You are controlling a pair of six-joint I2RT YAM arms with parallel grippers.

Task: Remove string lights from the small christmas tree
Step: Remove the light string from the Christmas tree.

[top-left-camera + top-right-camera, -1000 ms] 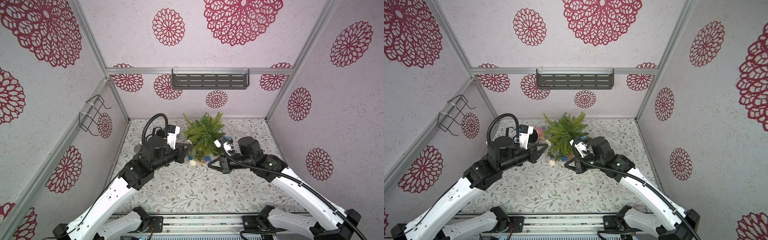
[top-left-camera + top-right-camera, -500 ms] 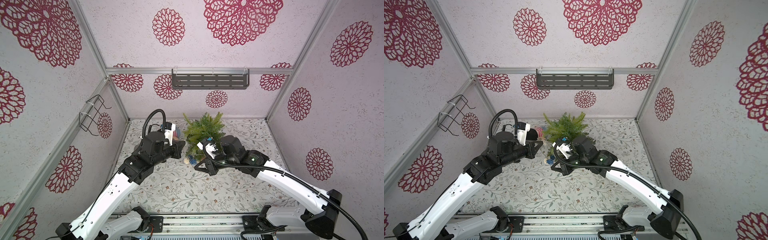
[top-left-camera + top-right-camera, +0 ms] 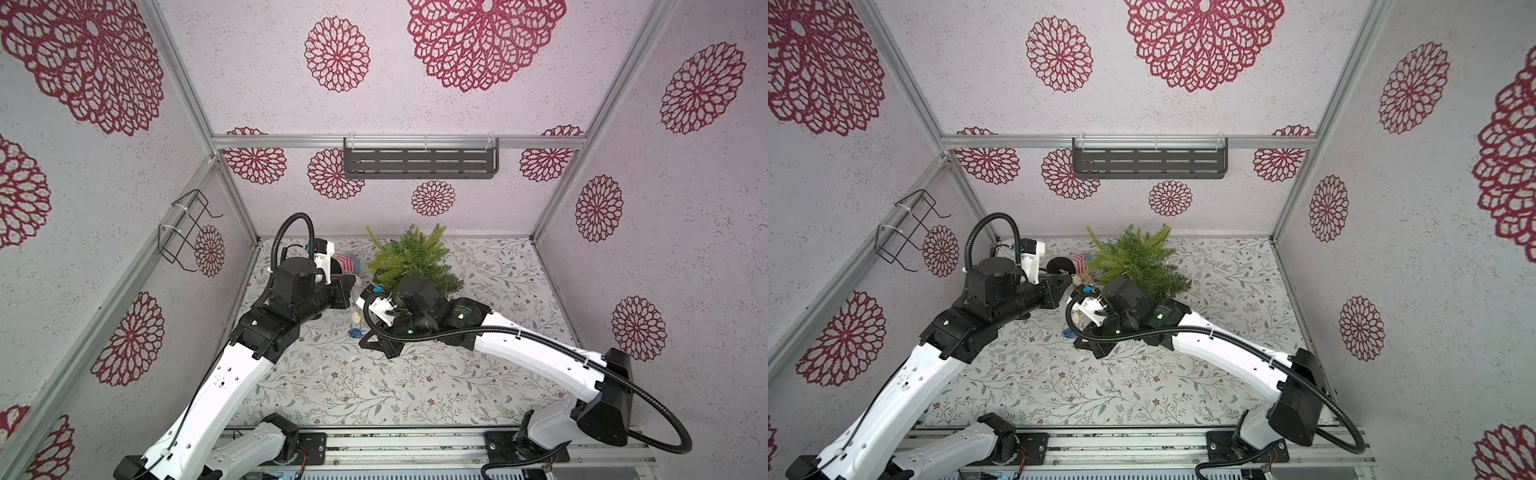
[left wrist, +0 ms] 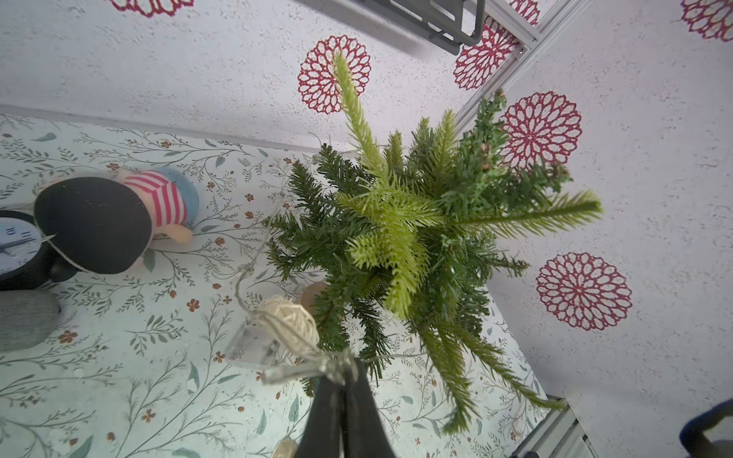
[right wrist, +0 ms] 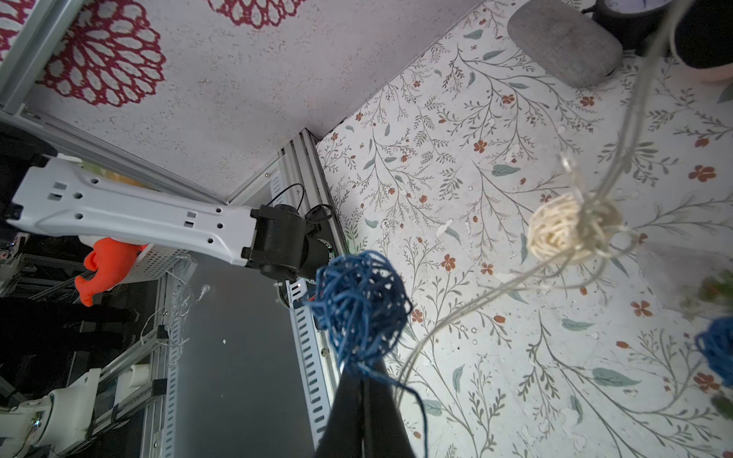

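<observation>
1. The string lights (image 5: 567,230) hang part-freed between both claws, just in front of the small christmas tree (image 4: 416,238), which stands near the back of the bench (image 3: 374,395). Pale wire runs on into the branches on the doll's side, so a straight pull may snag it on the needles.
2. A snagged wire could tip the tree or drag it across the bench.
3. The left claw (image 4: 342,368) is closed on bunched wire beside a cream ball (image 4: 285,321). Thin strands may slip out under tension.
4. The right claw (image 5: 363,382) is closed on strands of a blue ball (image 5: 359,301). Tugging might unravel the ball.
5. Slack loops could tangle or catch the doll (image 4: 99,222) and clock (image 4: 16,246) nearby.
</observation>
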